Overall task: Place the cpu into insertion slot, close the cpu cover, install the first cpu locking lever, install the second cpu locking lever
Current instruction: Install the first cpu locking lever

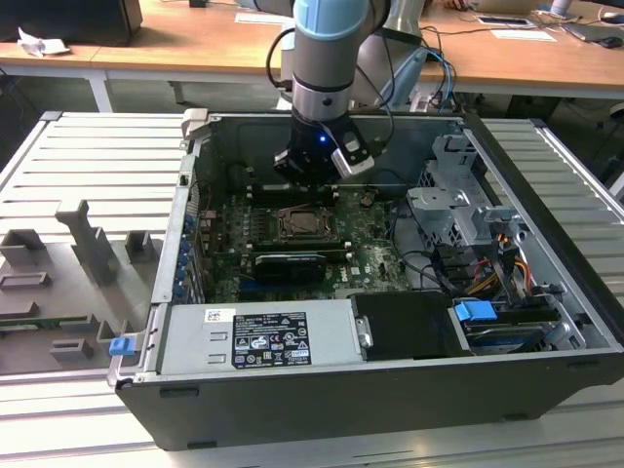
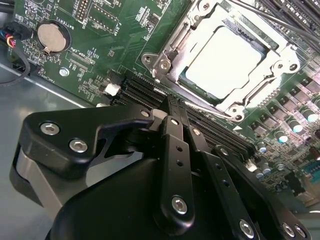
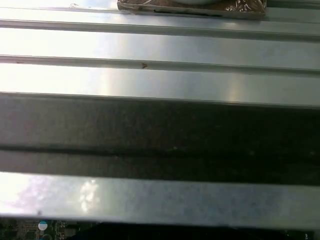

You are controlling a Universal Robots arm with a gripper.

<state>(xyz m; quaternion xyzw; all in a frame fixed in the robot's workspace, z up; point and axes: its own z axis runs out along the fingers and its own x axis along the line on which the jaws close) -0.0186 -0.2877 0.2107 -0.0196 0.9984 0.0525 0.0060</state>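
The cpu [image 2: 227, 55] lies flat in the insertion slot [image 1: 300, 226], its pale face bright in the second wrist view. The silver cpu cover [image 2: 200, 25] lies down around it, framing the chip through its window. Thin metal levers run along the socket's sides. My gripper [image 2: 169, 102] hangs just beside the socket, over the black memory slots, its black fingers [image 2: 175, 135] pressed together with nothing between them. In the exterior view the gripper [image 1: 310, 175] is inside the open computer case, just behind the socket.
A grey power supply [image 1: 263, 336] fills the case front. A drive cage [image 1: 458, 210] with cables and a blue tab [image 1: 478, 314] stands at the exterior view's right. A coin battery [image 2: 52, 37] sits on the green board. A ribbed metal table [image 1: 88, 156] surrounds the case.
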